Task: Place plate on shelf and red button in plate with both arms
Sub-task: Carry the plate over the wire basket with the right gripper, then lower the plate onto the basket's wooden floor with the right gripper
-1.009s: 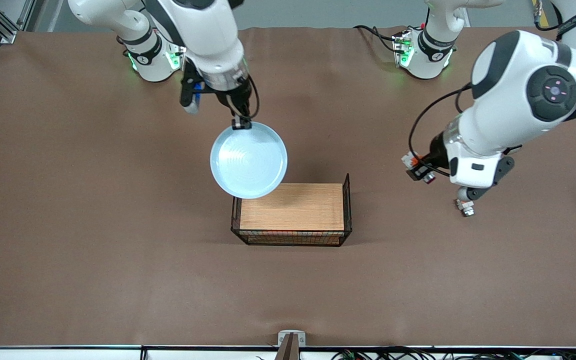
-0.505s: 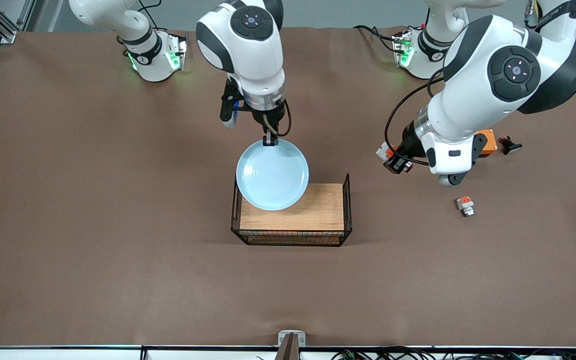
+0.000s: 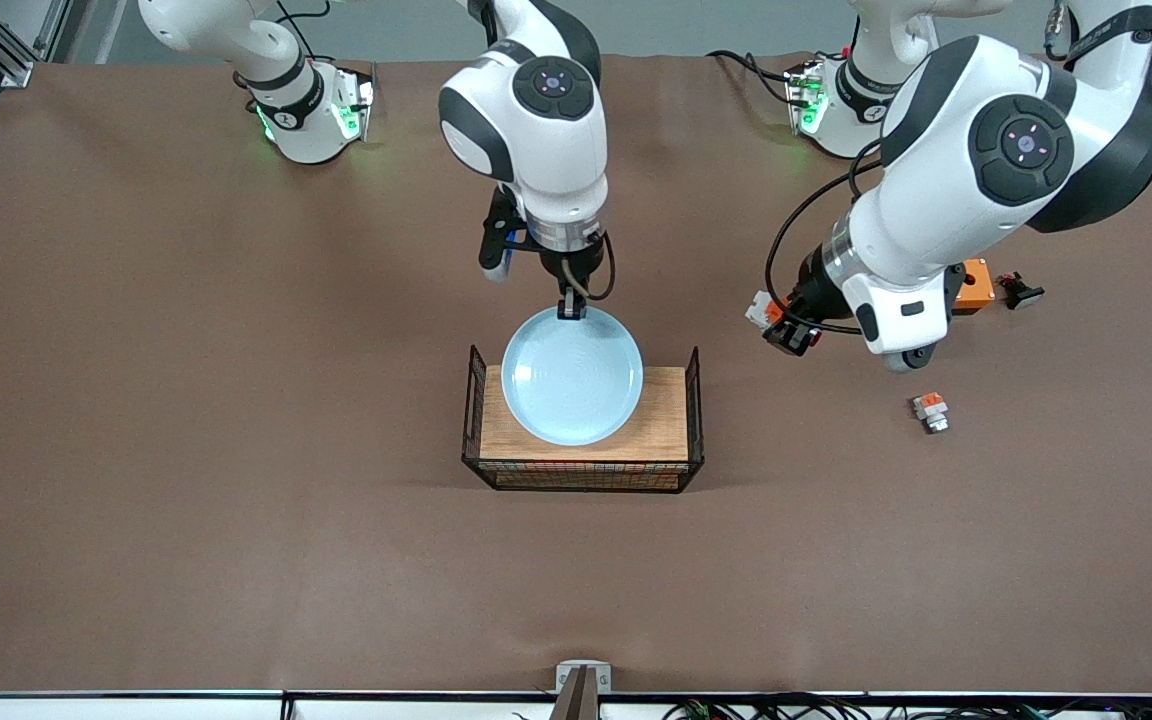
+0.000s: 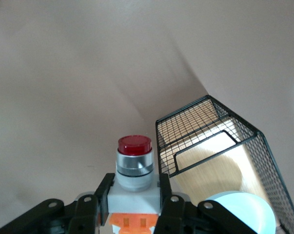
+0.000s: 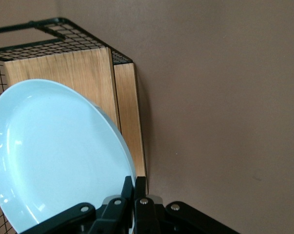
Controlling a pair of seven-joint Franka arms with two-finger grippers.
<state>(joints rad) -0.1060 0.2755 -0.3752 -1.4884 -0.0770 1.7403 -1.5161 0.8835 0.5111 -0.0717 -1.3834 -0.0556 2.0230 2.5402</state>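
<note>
My right gripper (image 3: 572, 308) is shut on the rim of the light blue plate (image 3: 572, 376) and holds it over the wire basket (image 3: 584, 478). In the right wrist view the gripper (image 5: 135, 183) pinches the rim of the plate (image 5: 54, 151), which is tilted above the basket's wooden floor (image 5: 83, 73). My left gripper (image 3: 788, 332) is shut on the red button (image 3: 764, 313) above the table, toward the left arm's end from the basket. In the left wrist view the gripper (image 4: 134, 189) clamps the white body of the button (image 4: 134, 168), with the red cap pointing out.
An orange box (image 3: 972, 284) and a small black part (image 3: 1021, 292) lie by the left arm. An orange-and-white part (image 3: 931, 411) lies nearer the front camera. The basket has raised mesh end walls (image 4: 195, 126).
My right arm has carried the plate from beside the basket to over its middle. My left arm has moved the red button toward the basket, uncovering the orange box and the black part.
</note>
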